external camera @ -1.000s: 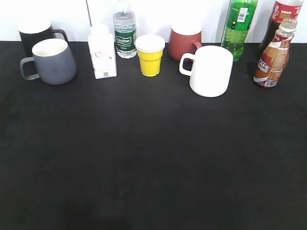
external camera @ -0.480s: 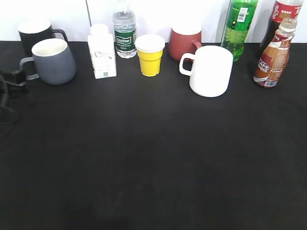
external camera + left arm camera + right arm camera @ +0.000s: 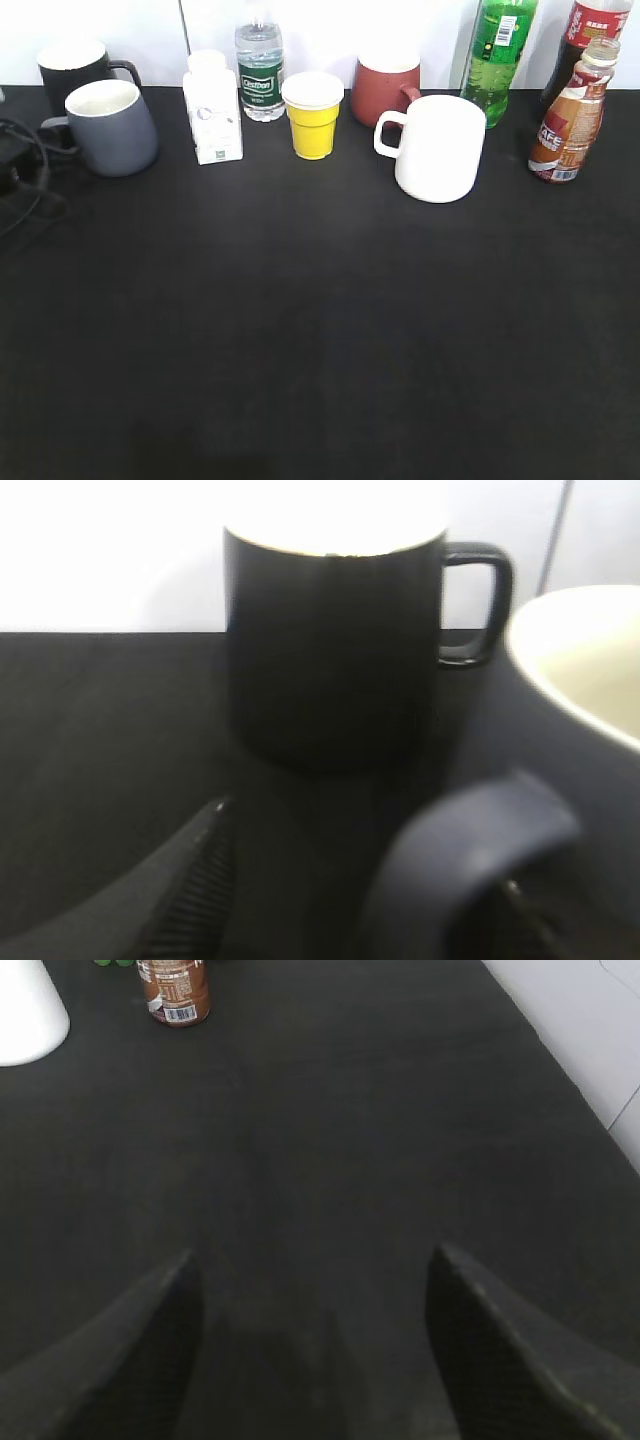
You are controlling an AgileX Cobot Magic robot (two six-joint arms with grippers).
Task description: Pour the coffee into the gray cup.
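Observation:
The gray cup (image 3: 110,128) stands at the far left of the black table, in front of the black mug. My left gripper (image 3: 22,150) is at the left edge, right at the cup's handle. In the left wrist view its jaws (image 3: 360,850) are open. The left finger is clear of the loop handle (image 3: 470,850), and the right fingertip shows just behind it. The cup's white inside (image 3: 590,660) is at the right. The coffee bottle (image 3: 570,115) stands upright at the far right and also shows in the right wrist view (image 3: 175,990). My right gripper (image 3: 312,1265) is open and empty over bare table.
Along the back stand a black mug (image 3: 75,68), a small white bottle (image 3: 213,110), a water bottle (image 3: 260,70), a yellow cup (image 3: 313,118), a red mug (image 3: 385,90), a large white mug (image 3: 440,148), a green bottle (image 3: 497,55) and a cola bottle (image 3: 590,30).
My left gripper has come in from the left edge and moved up to the gray cup's handle. The cup, the bottles and the right arm have stayed put.

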